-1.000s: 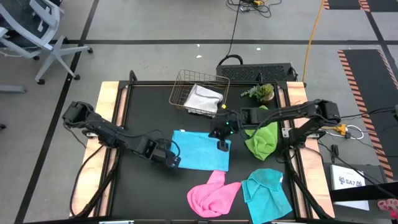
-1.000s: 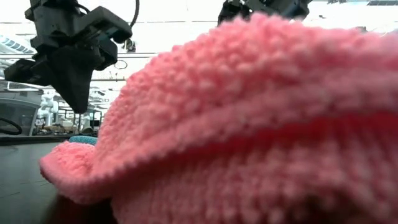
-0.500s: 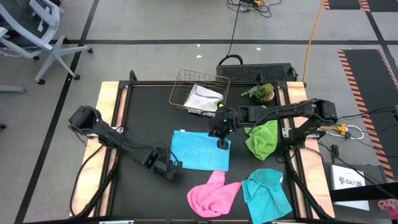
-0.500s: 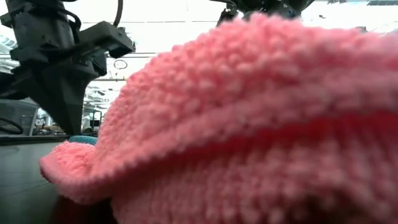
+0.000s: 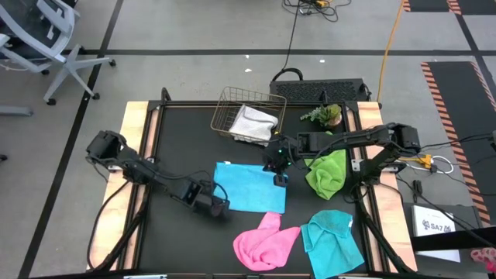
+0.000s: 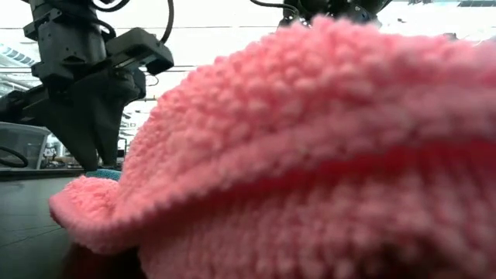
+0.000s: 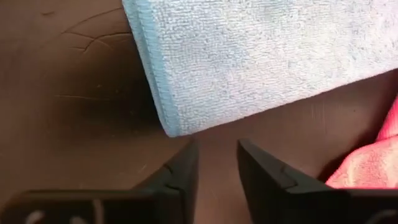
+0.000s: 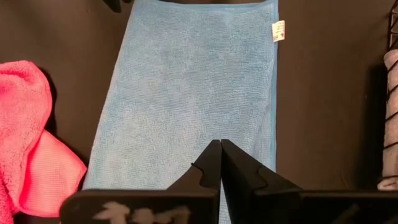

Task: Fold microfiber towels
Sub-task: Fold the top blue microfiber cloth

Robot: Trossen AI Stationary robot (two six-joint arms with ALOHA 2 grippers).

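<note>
A cyan-blue microfiber towel point(image 5: 248, 186) lies spread flat on the black table. My left gripper point(image 7: 217, 163) stands open just off the towel's near-left corner point(image 7: 173, 127), pointing steeply down, with bare table between its fingers. My right gripper point(image 8: 221, 152) is shut above the towel's right part point(image 5: 279, 177). A crumpled pink towel point(image 5: 266, 240) lies at the near edge and fills the low view point(image 6: 310, 155). A second cyan towel point(image 5: 333, 240), a lime green one point(image 5: 327, 172) and a white-grey one point(image 5: 252, 122) lie apart. My right gripper's shut fingertips point(image 8: 211, 155) point slanting down from the table's right side over the blue towel near its right edge point(image 8: 186, 143). I cannot tell whether they touch the cloth. The towel lies flat under them.
The copper wire basket point(image 5: 232, 105) with the white-grey towel stands at the far middle. A small green plant point(image 5: 325, 116) stands to its right. Bare black table point(image 5: 178, 155) lies left of the blue towel.
My left gripper has opened and sunk a little toward the table beside the blue towel's near-left corner. The towel lies flat as before.
</note>
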